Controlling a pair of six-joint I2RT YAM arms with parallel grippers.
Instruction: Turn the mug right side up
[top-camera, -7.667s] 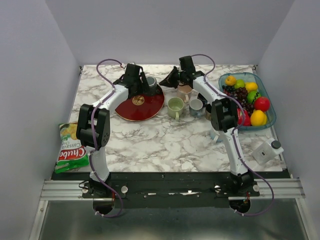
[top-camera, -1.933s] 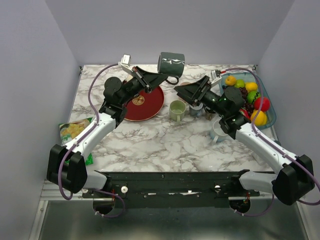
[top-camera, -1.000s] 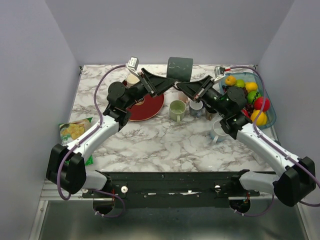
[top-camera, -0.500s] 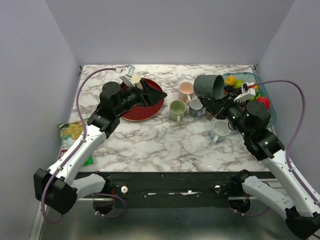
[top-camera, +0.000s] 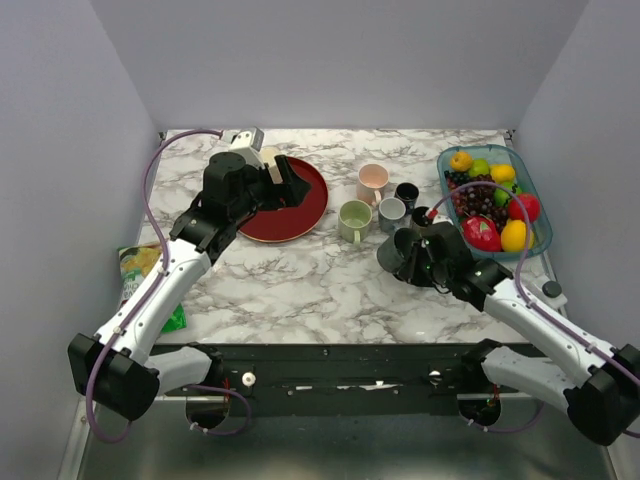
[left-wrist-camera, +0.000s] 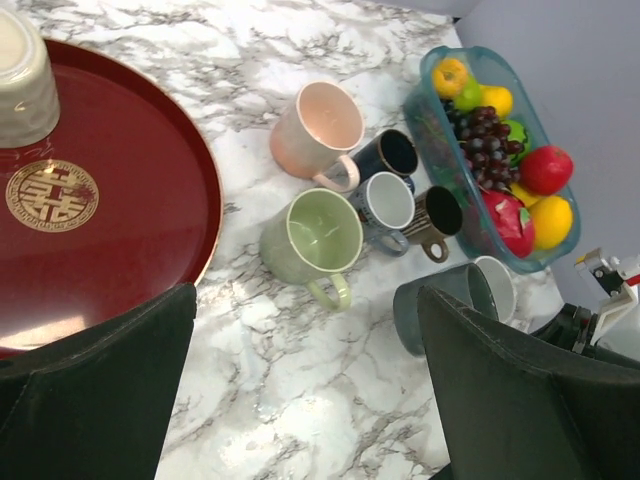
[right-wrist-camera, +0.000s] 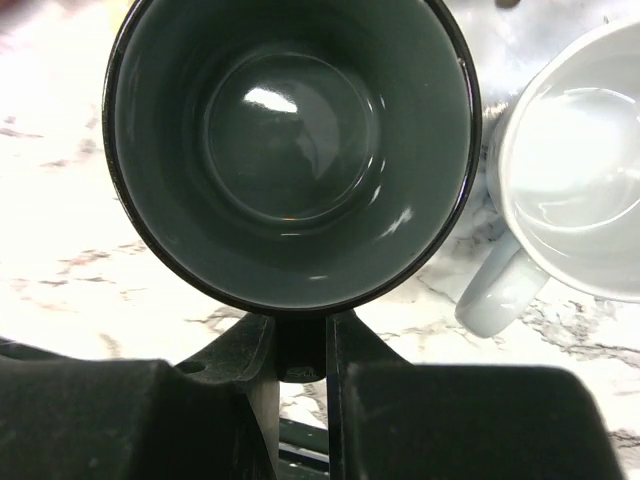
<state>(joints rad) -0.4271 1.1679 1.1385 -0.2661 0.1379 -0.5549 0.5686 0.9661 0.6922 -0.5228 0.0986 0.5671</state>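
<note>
The dark grey mug (top-camera: 398, 256) is low over the marble table, in front of the row of mugs, its mouth facing up toward the right wrist camera (right-wrist-camera: 290, 140). My right gripper (right-wrist-camera: 300, 345) is shut on its handle; in the top view the gripper (top-camera: 422, 258) is just right of the mug. I cannot tell whether the mug's base touches the table. My left gripper (top-camera: 290, 190) is open and empty above the red plate (top-camera: 300, 212). In the left wrist view its fingers (left-wrist-camera: 90, 390) frame the table, and the grey mug (left-wrist-camera: 440, 310) shows beyond them.
A white mug (right-wrist-camera: 575, 190) lies right beside the grey mug. Pink (top-camera: 372, 182), green (top-camera: 351, 218) and several small mugs stand in the middle. A cream cup (left-wrist-camera: 20, 80) sits on the plate. The fruit tray (top-camera: 530, 195) is at the right, a chips bag (top-camera: 140, 275) at the left edge.
The mug passed in the air from my left gripper to my right. The right arm brought it down near the table with its mouth up. The left gripper let go and drew back over the plate.
</note>
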